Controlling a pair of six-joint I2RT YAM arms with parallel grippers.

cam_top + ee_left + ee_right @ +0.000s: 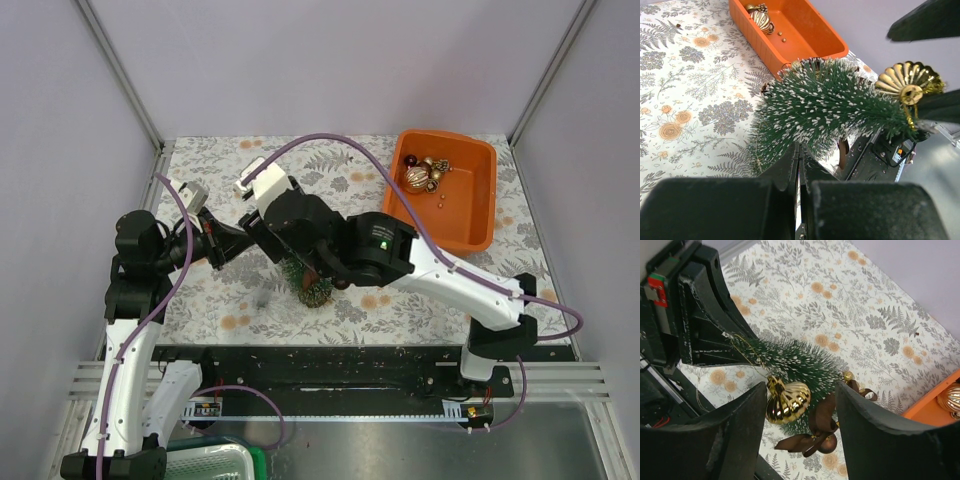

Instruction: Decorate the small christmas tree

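The small christmas tree (312, 285) sits on the fern-print tablecloth (225, 300), near the orange tray (470, 215), off the tray's left wall and toward the arm bases. It is tilted away from the tray, so its tip points away from it. The left gripper (798, 165) is at the end of the tree far from the tray. Its fingers are pressed together with no gap, and the right wrist view shows the tree's tip passing beside them. The right gripper (801, 390) is at the tree's bristled flank on the tray side, with its fingers standing apart. A gold fluted ornament (787, 400) hangs between those fingers against the bristles. It lies close to one finger and well clear of the other. A brown ribbon bow (815, 432) sits just beside the ornament, on its tray side. More gold and brown ornaments (420, 175) lie inside the tray, at its far end.
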